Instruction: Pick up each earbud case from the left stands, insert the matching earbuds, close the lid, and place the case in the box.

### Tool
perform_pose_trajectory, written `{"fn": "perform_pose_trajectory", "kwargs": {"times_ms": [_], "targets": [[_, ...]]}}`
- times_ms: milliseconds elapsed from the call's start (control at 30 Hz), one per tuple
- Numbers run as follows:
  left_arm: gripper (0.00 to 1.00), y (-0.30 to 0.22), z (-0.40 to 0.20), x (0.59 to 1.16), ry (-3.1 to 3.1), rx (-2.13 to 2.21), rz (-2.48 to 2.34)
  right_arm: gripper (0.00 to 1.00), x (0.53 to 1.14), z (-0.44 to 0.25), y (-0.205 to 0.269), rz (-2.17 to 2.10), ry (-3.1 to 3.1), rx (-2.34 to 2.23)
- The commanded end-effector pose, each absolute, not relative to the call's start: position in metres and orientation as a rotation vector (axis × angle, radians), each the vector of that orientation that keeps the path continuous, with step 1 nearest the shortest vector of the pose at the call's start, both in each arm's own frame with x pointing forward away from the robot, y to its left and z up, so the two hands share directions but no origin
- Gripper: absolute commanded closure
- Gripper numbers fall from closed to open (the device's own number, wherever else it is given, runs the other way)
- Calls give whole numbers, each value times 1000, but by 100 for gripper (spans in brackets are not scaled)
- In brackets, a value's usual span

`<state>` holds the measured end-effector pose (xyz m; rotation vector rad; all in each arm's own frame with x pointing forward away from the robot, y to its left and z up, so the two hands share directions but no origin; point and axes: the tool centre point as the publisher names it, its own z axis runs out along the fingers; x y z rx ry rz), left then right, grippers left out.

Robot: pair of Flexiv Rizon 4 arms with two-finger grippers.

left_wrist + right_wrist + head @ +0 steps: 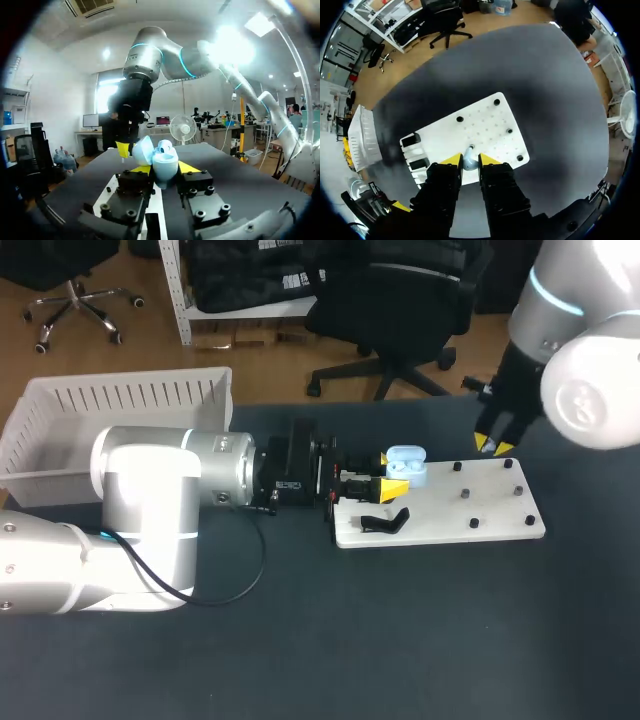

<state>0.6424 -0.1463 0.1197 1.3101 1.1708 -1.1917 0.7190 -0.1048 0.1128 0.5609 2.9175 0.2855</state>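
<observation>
Quick look at our setup: our left claw (386,474) lies low across the bench (400,640), its two yellow tips closed on the sides of the light blue earbud case (406,466). The case sits over the left far part of the white board (440,518), with its lid (143,150) flipped open. The case is held clear of the board. Our right claw (495,446) hangs above the board's far right corner, fingers nearly together and pinching a small pale earbud (470,159) between the tips. In the way on the board: a curved black stand (385,523) on the near left edge, right beside our left claw, plus a handful of short black pegs (466,494) scattered over the right half (low, but they sit under the right claw). The white slatted box (120,398) is at the far left corner of the bench, behind the bulky left arm, so that arm's body lies between case and box. A black cable (240,580) loops off the left arm onto the bench. Open room is mostly the wide dark stretch nearer us and right of the board.
</observation>
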Motion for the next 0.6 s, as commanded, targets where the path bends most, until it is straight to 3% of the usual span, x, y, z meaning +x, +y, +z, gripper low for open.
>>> {"fn": "perform_pose_trajectory", "kwargs": {"times_ms": [33, 267, 600], "targets": [[100, -147, 119, 642, 1168, 1306, -1188, 100, 692, 163, -115, 323, 2890, 541], [100, -147, 119, 642, 1168, 1306, -1188, 100, 670, 231, -97, 326, 2815, 493], [100, -147, 119, 642, 1168, 1306, -1188, 100, 638, 269, -53, 182, 2948, 386]]}}
